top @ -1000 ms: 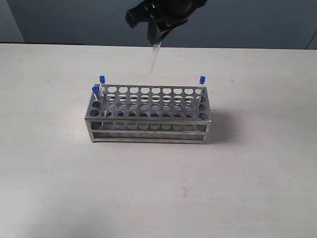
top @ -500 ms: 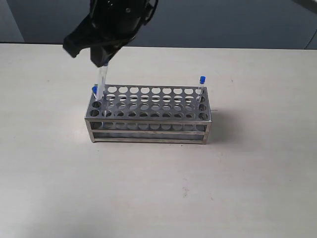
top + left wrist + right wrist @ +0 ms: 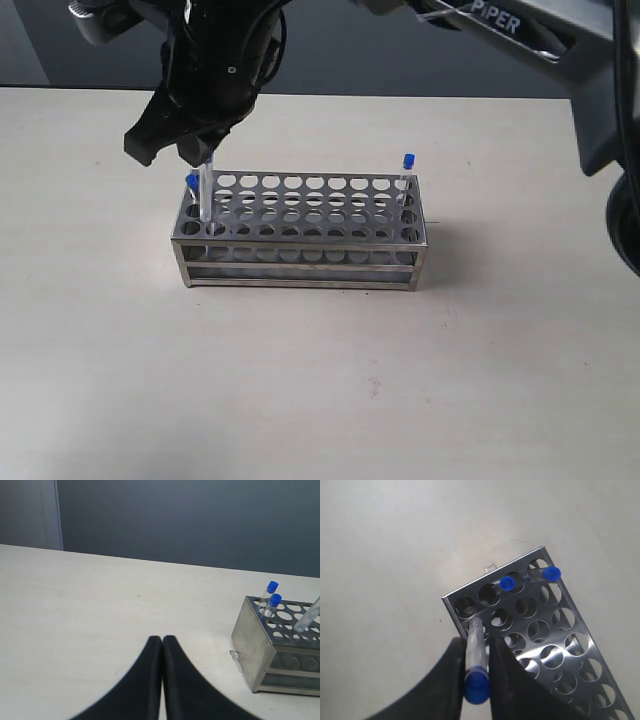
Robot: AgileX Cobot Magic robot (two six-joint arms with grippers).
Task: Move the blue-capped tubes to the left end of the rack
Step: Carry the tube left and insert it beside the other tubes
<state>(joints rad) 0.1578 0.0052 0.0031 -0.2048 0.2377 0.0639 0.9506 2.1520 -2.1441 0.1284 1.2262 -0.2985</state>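
The steel rack (image 3: 300, 243) stands mid-table. My right gripper (image 3: 195, 152) reaches across to its left end, shut on a blue-capped tube (image 3: 207, 190) held nearly upright, its lower end at the top plate. In the right wrist view the tube (image 3: 475, 650) sits between the fingers of the gripper (image 3: 475, 645), over the end holes of the rack (image 3: 516, 621). Two capped tubes (image 3: 507, 583) (image 3: 551, 573) stand in the end column, one of them showing in the exterior view (image 3: 191, 181). Another tube (image 3: 408, 162) stands at the right back corner. My left gripper (image 3: 162, 640) is shut and empty, left of the rack (image 3: 250, 645).
The pale table (image 3: 320, 380) stretches wide around the rack. The right arm's black body (image 3: 215, 60) hangs over the rack's left end, and its base (image 3: 610, 110) is at the far right. A dark wall (image 3: 190, 520) backs the table.
My right gripper has carried the tube from above the rack's middle over to its left end and lowered it, bringing the tube's lower end down to the top plate.
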